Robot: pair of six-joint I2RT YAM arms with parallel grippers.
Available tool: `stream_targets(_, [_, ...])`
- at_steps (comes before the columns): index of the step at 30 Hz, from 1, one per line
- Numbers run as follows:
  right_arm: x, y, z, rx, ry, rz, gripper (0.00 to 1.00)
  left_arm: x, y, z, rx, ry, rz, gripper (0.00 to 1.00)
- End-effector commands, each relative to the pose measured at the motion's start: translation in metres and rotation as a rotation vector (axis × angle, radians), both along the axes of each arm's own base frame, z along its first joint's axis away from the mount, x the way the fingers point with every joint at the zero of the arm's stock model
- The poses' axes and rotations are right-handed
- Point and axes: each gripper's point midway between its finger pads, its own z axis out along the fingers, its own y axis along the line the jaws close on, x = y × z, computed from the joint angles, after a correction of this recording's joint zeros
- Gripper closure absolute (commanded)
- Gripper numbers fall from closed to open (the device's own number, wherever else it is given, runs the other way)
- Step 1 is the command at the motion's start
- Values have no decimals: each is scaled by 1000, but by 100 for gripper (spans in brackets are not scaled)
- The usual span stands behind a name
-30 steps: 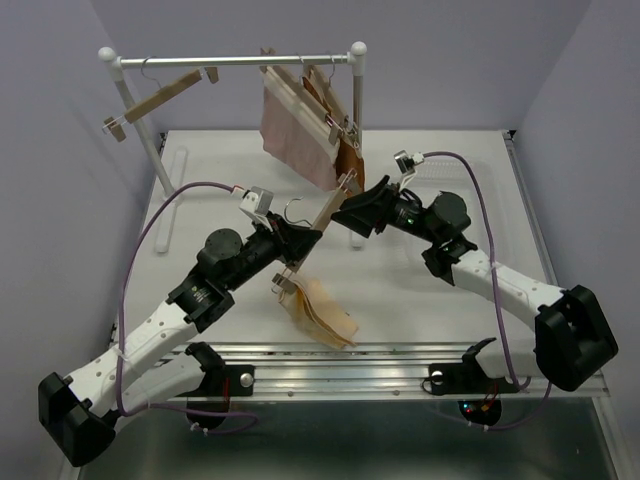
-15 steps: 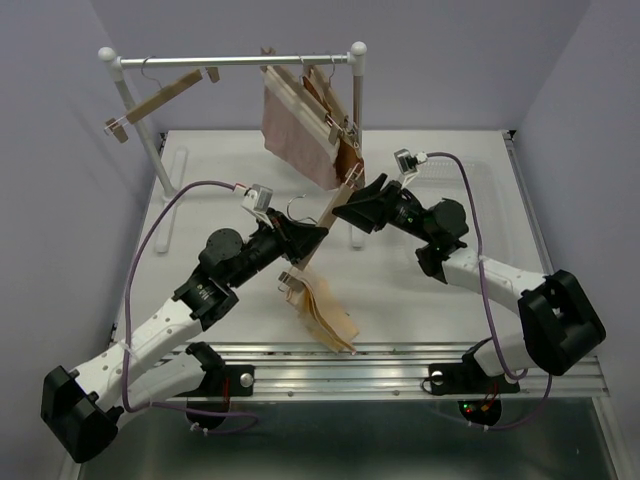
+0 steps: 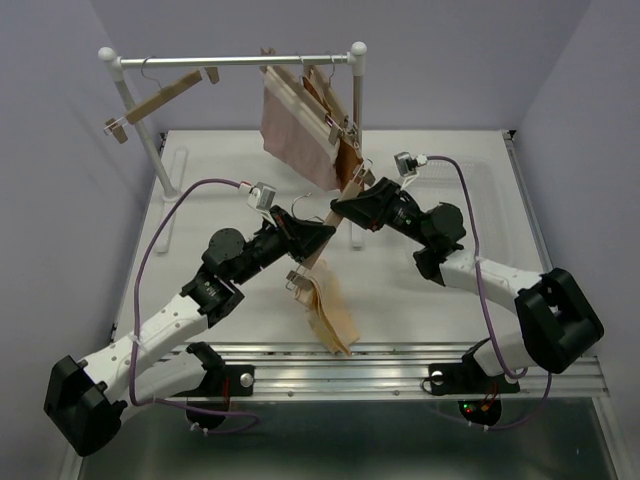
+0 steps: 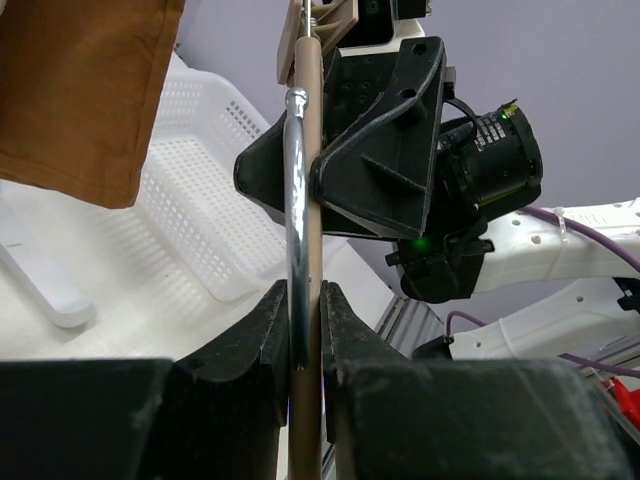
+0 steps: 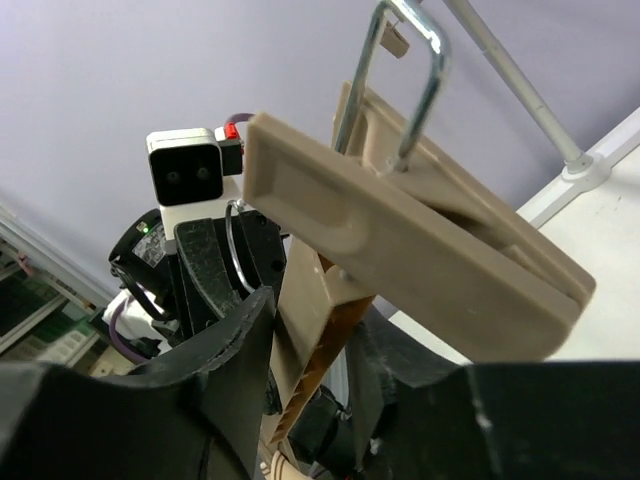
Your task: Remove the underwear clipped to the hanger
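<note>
My left gripper [image 3: 318, 238] [image 4: 305, 330] is shut on the middle of a wooden clip hanger [image 3: 353, 181] [image 4: 312, 230], beside its metal hook, and holds it tilted over the table. The pale cream underwear [image 3: 328, 310] dangles from the hanger's lower clip. My right gripper [image 3: 343, 208] [image 5: 315, 340] has its fingers against both sides of the hanger bar [image 5: 320, 300], just under the upper clip [image 5: 410, 230]. The dusty pink underwear [image 3: 295, 135] and the rust brown underwear [image 3: 348, 158] [image 4: 80, 90] hang clipped on the rack.
The white rack [image 3: 240, 60] stands at the back of the table, with an empty wooden hanger [image 3: 160, 95] on its left. A white mesh basket [image 4: 200, 200] [image 3: 480, 180] sits at the right. My two arms meet close together mid-table.
My right gripper stayed at the hanger's upper end and closed from wide open around the bar. My left arm lifted the hanger slightly, and the cream underwear swung with it.
</note>
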Motion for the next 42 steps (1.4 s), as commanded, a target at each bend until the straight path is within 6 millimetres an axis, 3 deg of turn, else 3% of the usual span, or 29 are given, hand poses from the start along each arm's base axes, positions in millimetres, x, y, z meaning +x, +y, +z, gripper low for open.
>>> stream_targets(1, [-13, -3, 20, 51, -70, -20, 65, -6, -5, 9, -35, -36, -44, 100])
stream_targets(3, [-12, -4, 19, 51, -66, -28, 74, -5, -6, 8, -33, -31, -47, 100])
stream_targets(4, [-13, -6, 20, 58, -72, -30, 91, -5, -7, 7, -29, -28, -52, 100])
stream_targets(5, [-13, -7, 20, 62, -69, -36, 99, -5, -8, 6, -29, -26, -55, 100])
stream_targets(9, [-9, -9, 17, 47, -54, -72, 99, 0, -7, 0, 4, 6, -35, 100])
stream_targets(11, [-9, -13, 19, 58, -55, -94, 99, 2, -8, -4, 24, 23, -29, 93])
stream_targets(12, [-6, -15, 17, 54, -53, -120, 99, 2, -9, -5, 38, 30, -33, 86])
stream_targets(13, [-5, -17, 18, 54, -51, -131, 99, 2, -10, -8, 48, 34, -39, 62])
stream_targets(15, [0, -20, 17, 37, -42, -173, 99, 0, -12, -7, 58, 33, -55, 41])
stream_targets(16, [3, -20, 12, 19, -15, -186, 99, -1, -12, -5, 58, 24, -57, 24])
stream_targets(19, [5, -25, 15, 16, -36, -222, 99, -2, -11, -6, 72, 22, -61, 2])
stream_targets(30, [20, -32, -2, -68, -9, -276, 99, 1, 10, -9, 129, 34, 0, 1])
stream_targets(42, [27, -49, 11, -64, -53, -296, 99, 2, 30, -31, 143, 92, -35, 1])
